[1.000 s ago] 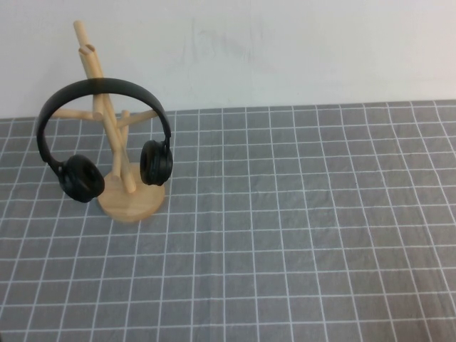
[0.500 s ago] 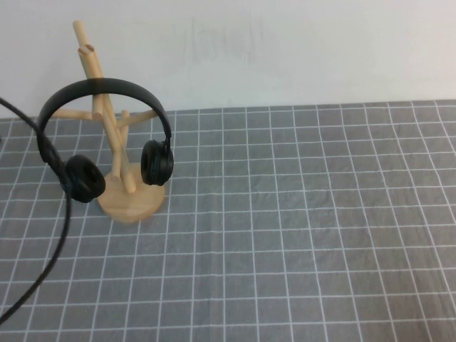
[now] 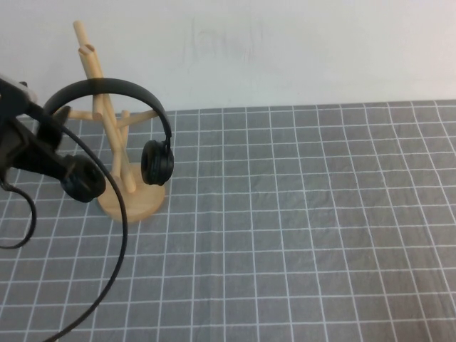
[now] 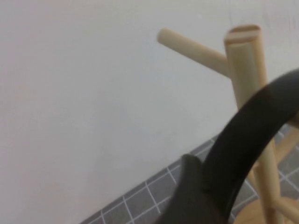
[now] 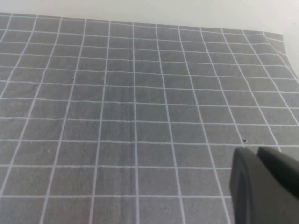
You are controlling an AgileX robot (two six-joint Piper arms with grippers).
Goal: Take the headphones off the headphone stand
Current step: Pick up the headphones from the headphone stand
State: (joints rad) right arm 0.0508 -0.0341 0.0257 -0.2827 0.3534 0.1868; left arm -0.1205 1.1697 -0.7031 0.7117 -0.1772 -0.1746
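In the high view, the left gripper (image 3: 68, 171) has entered from the left edge within the last second, trailing its cable, and now sits at the left ear cup of the headphones (image 3: 107, 89), which hang by the headband on the headphone stand (image 3: 114, 153); I judge the grasp is about to begin, but whether its fingers are wide or narrow I cannot tell. In the left wrist view, the headband (image 4: 247, 135) crosses close before the stand's trunk (image 4: 252, 93), not yet lifted off. In the right wrist view, only the checked cloth (image 5: 117, 102) and a dark part of the right gripper (image 5: 264, 186) show, its opening impossible to judge, and there are no containers.
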